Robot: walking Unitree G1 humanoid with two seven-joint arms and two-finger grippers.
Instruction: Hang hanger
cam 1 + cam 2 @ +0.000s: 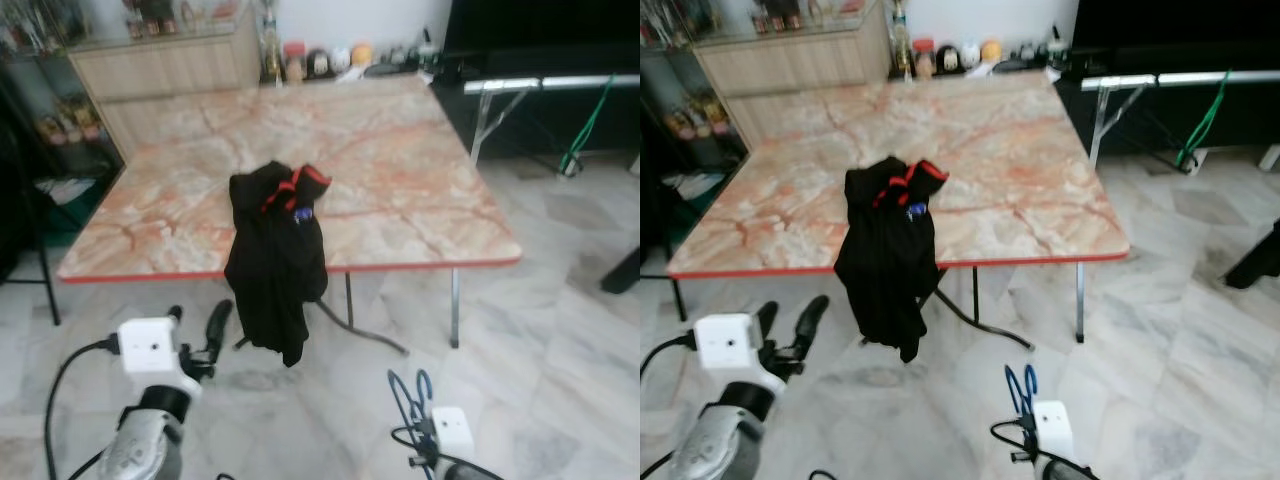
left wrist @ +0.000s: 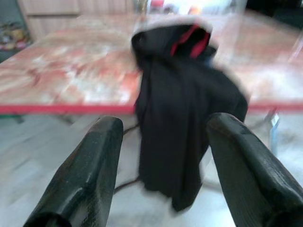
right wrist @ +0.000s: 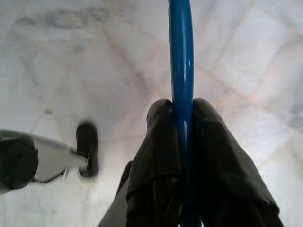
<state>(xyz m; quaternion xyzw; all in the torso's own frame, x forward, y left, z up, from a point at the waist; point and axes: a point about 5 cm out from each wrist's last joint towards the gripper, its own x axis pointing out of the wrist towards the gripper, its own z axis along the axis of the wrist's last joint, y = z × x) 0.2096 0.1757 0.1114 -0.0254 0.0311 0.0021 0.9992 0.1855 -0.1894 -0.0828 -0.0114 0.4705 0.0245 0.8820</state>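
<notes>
A square table with a pink-and-orange marble-pattern top and a red edge (image 1: 400,180) stands on the pale marble-tile floor (image 1: 560,330), held up by thin metal legs. A black jacket with red lining at the collar (image 1: 275,260) lies bunched on the near edge of the table, left of its middle, and most of its body hangs down over the edge toward the floor.

The left gripper (image 1: 195,335) is raised at the near left, just short of the table's near edge and to the left of the hanging jacket. Its two black fingers (image 2: 90,175) are spread wide apart with nothing between them, and through the gap the left wrist view looks straight at the jacket, which it does not touch.

The right gripper (image 3: 182,113) is low at the near right, over the floor and well apart from the table. Its fingers are clenched on the thin blue hanger (image 1: 410,395), whose loops rise above the white wrist block.

Beyond the far side of the table stand a light wooden cabinet (image 1: 165,65) and a row of small jars and bottles (image 1: 320,60).
</notes>
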